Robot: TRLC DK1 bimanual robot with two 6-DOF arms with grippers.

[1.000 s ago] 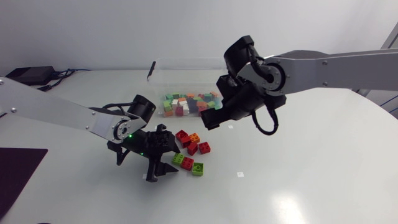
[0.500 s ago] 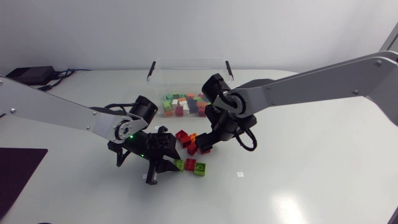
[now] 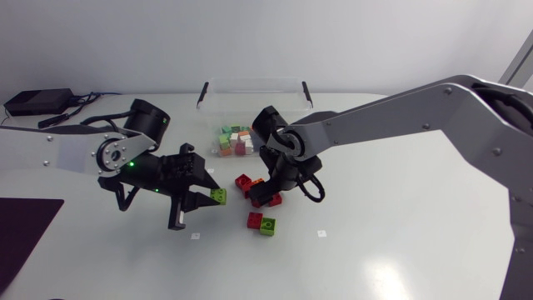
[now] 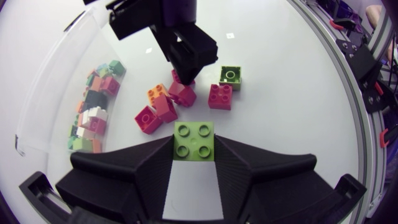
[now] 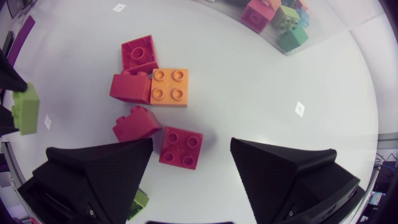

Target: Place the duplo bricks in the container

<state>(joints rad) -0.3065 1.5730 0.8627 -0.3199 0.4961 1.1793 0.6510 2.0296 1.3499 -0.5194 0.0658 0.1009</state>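
Observation:
My left gripper (image 3: 200, 200) is shut on a light green duplo brick (image 3: 218, 196), held off the table left of the loose pile; the brick (image 4: 193, 140) sits squarely between the fingers (image 4: 194, 144). My right gripper (image 3: 268, 193) hangs low over the pile and stands open (image 5: 191, 149). A red brick (image 5: 181, 147) lies between its fingertips with gaps on both sides. Just ahead of it lie an orange brick (image 5: 169, 86) and more red bricks (image 5: 138, 53). The clear container (image 3: 254, 92) at the back holds several coloured bricks (image 3: 237, 140).
A red brick (image 3: 255, 220) and a light green brick (image 3: 268, 226) lie together nearer the table's front. A dark mat (image 3: 21, 229) covers the front left corner. Small white markers (image 3: 321, 234) dot the tabletop.
My left gripper closed on the green brick, lifted it and drew back to the left. My right gripper came down onto the pile and its fingers narrowed slightly.

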